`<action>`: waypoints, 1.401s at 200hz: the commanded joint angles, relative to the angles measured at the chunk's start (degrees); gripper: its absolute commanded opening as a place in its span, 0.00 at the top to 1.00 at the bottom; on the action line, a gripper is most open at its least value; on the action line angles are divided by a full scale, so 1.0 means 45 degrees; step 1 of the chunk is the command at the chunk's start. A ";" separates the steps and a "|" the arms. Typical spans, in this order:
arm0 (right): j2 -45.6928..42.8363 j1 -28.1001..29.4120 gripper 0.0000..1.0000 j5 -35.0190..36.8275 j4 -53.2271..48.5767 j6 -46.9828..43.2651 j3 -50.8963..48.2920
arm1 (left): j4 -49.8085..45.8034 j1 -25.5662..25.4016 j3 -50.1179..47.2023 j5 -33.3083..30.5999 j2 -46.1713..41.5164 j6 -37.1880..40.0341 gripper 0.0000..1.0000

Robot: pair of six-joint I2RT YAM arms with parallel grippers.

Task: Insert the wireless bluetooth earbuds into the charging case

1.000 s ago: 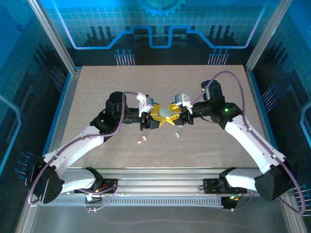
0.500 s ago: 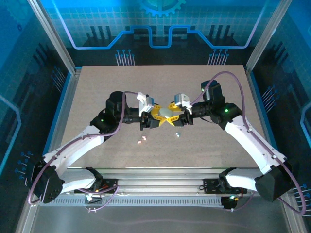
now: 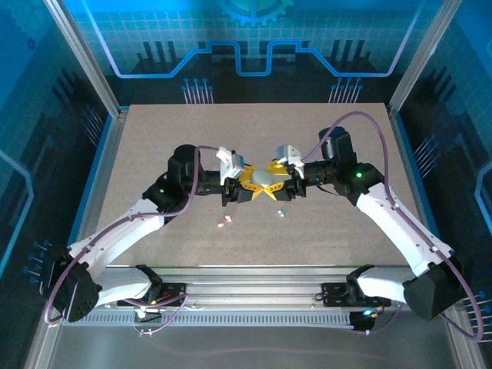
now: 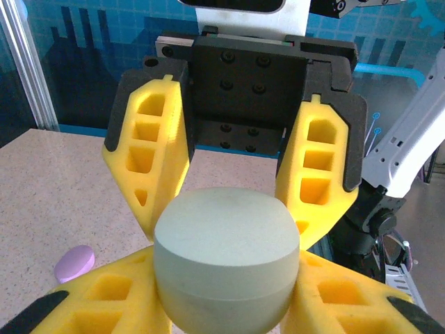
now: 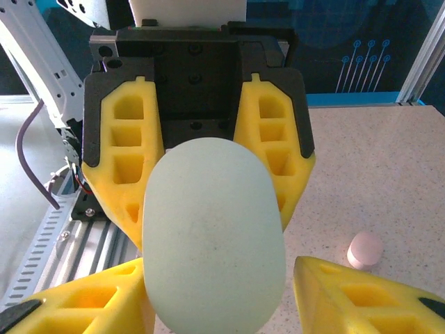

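A mint green charging case (image 3: 265, 178) is held up over the middle of the table, closed, between the two grippers. My left gripper (image 3: 247, 186) is shut on it; in the left wrist view its yellow fingers press both sides of the case (image 4: 226, 254). My right gripper (image 3: 281, 180) faces it from the other side and stands open. In the right wrist view a gap shows between the case (image 5: 212, 233) and the right-hand finger (image 5: 361, 296). Three tiny earbuds lie on the table below: two pale pink ones (image 3: 224, 222) and a pale greenish one (image 3: 281, 213).
A small purple rounded piece (image 4: 74, 262) lies on the table beside the left gripper. A small pale pink rounded piece (image 5: 365, 249) lies near the right gripper. The speckled tabletop (image 3: 154, 154) is walled by blue panels and an aluminium rail (image 3: 254, 277) along the near edge.
The right gripper's jaws have spread away from the case. The left gripper has tightened on it. Both arms stay almost where they were.
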 commanded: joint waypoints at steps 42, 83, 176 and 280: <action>0.0026 -0.0479 0.44 -0.0709 0.0603 0.0582 0.0480 | -0.0674 -0.0243 0.0280 0.0390 -0.0196 0.0629 0.73; 0.0131 -0.0622 0.46 0.0115 0.0806 0.0895 0.0458 | -0.0536 -0.0252 0.0288 0.0486 -0.0255 0.0583 0.73; -0.0285 -0.0720 0.47 0.0692 0.1842 0.1767 0.0150 | -0.0532 -0.0254 0.0182 0.0450 -0.0257 0.0472 0.73; -0.0600 -0.0710 0.52 0.1634 0.2596 0.2014 -0.0184 | -0.0440 -0.0274 0.0181 0.0460 -0.0181 0.0317 0.73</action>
